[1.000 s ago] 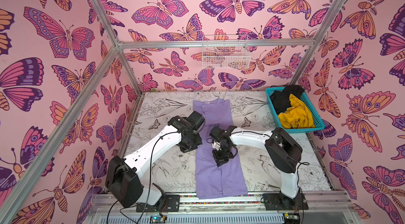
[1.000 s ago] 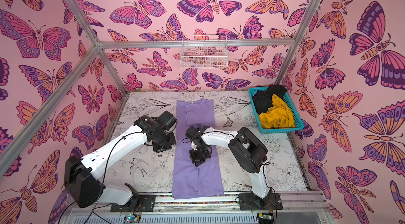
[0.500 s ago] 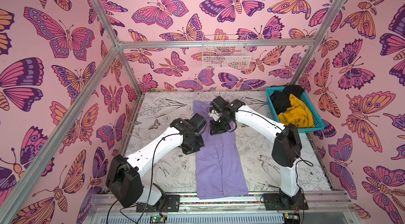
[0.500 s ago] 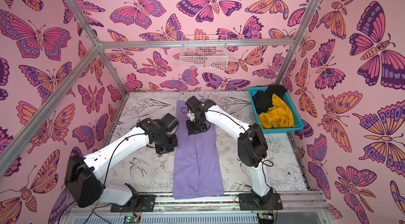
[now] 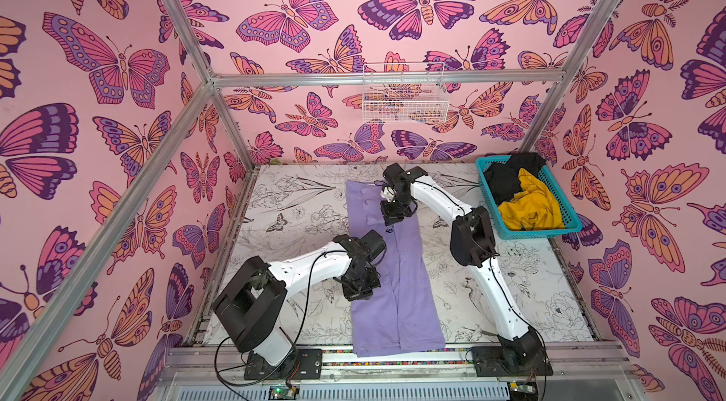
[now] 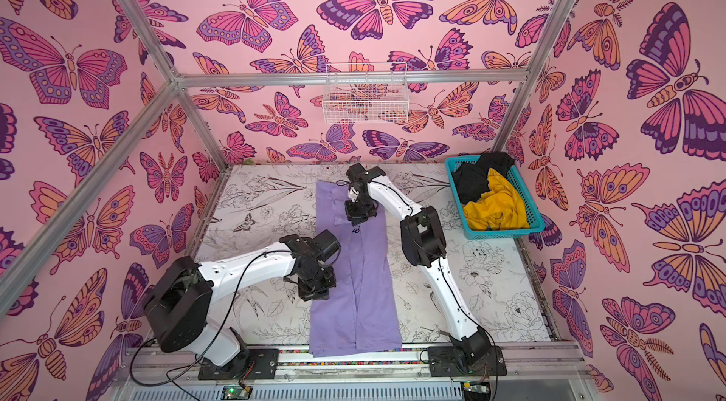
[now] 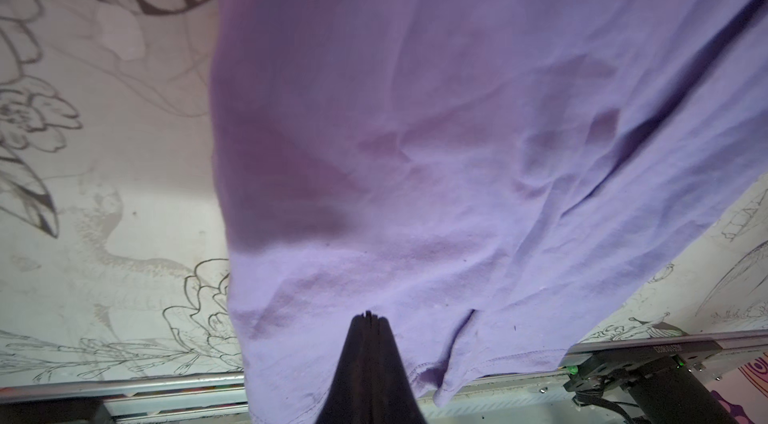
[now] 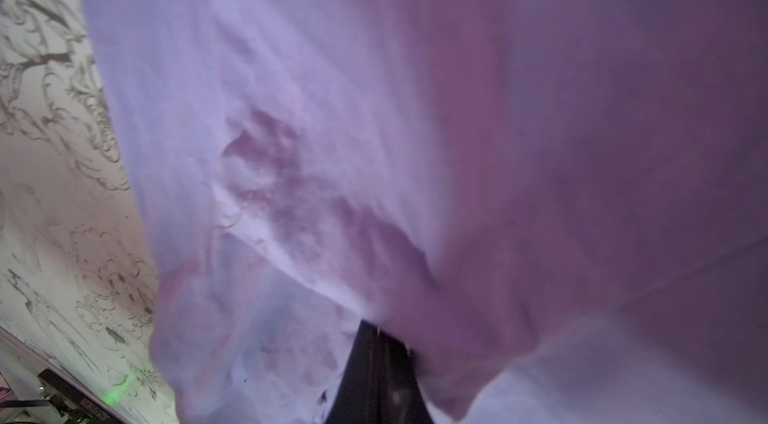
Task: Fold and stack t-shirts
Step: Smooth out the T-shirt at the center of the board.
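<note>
A lavender t-shirt (image 5: 404, 281) (image 6: 369, 289) lies as a long narrow strip down the middle of the table, its hem hanging over the front rail. My left gripper (image 5: 359, 293) (image 7: 368, 314) is shut, its tip resting on the shirt's left side near the hem. My right gripper (image 5: 393, 218) (image 8: 374, 328) sits at the shirt's far part, shut, with a raised fold of the lavender cloth (image 8: 332, 69) bunched over its tip. A mustard-yellow t-shirt (image 5: 530, 206) and a black t-shirt (image 5: 503, 179) lie crumpled in the teal basket (image 5: 542, 232).
The teal basket stands at the table's far right corner. A white wire basket (image 5: 404, 96) hangs on the back wall. The flower-printed table (image 5: 298, 214) is fenced by aluminium posts and the front rail (image 5: 393, 356), where both arm bases sit.
My right gripper swung from the shirt's middle to its far part, opened briefly and shut there. My left gripper came down over the shirt's left edge toward the front.
</note>
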Motion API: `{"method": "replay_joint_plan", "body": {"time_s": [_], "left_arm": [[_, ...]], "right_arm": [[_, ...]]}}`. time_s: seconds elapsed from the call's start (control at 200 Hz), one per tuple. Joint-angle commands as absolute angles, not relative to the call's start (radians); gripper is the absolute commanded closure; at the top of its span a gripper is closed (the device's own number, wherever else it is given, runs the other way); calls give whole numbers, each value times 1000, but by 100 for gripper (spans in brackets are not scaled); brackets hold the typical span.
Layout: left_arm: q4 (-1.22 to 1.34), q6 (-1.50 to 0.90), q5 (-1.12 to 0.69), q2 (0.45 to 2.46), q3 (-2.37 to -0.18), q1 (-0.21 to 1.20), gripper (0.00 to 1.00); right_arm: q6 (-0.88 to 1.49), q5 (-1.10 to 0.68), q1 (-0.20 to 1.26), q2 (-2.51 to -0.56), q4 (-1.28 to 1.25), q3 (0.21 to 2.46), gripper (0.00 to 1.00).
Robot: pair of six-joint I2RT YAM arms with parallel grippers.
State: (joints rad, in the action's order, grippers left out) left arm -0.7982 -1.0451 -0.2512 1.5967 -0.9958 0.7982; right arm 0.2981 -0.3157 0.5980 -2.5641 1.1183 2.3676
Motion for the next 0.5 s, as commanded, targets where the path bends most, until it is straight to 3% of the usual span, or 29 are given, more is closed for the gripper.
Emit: {"method": "replay_joint_plan", "body": {"time_s": [0.0, 0.23, 0.496], "left_arm": [[-793, -1043, -280, 1639, -1011, 806, 100], [-791, -1030, -408, 1775, -1005, 828, 100], [-799, -996, -571, 1822, -990, 864, 100]], "right_arm": [[294, -343, 556, -2610, 1098, 2407, 95], [329, -373, 495, -2782, 1111, 2593, 89], [390, -434, 445, -2789, 977, 2595, 88]]}}
